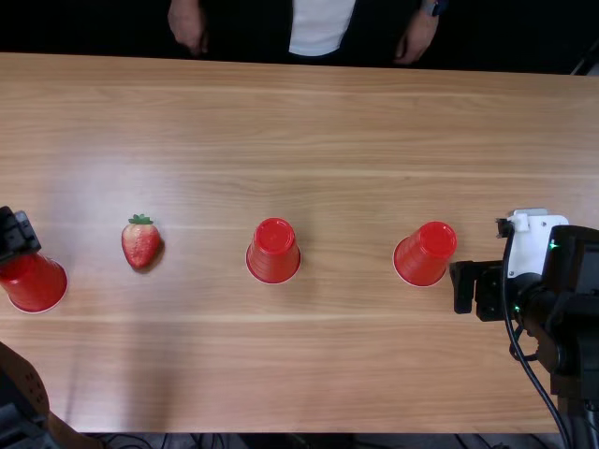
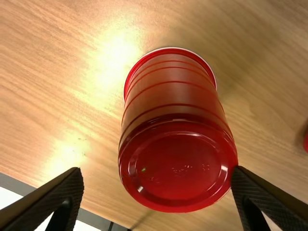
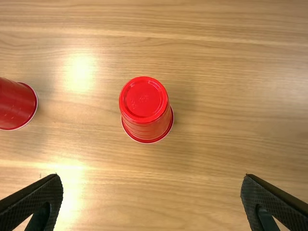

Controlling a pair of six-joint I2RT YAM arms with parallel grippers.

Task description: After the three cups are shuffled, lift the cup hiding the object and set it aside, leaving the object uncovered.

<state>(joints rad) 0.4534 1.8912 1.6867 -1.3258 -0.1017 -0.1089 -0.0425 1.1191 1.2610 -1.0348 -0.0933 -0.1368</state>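
A strawberry (image 1: 140, 243) lies uncovered on the table, left of the middle. Three red cups stand upside down. The left cup (image 1: 34, 282) is at the table's far left end, between the wide-apart fingers of my left gripper (image 2: 156, 204). One finger (image 2: 262, 195) is at the cup's (image 2: 178, 144) base edge and the other (image 2: 50, 199) stands clear of it. The middle cup (image 1: 273, 251) and the right cup (image 1: 426, 253) stand apart in a row. My right gripper (image 1: 463, 286) is open just right of the right cup (image 3: 145, 108), with nothing between its fingers.
The table's near edge (image 2: 29, 185) runs in front of the left cup. Bare wood stretches between the cups and toward the far side of the table (image 1: 299, 112). The middle cup (image 3: 14, 103) is off to one side in the right wrist view.
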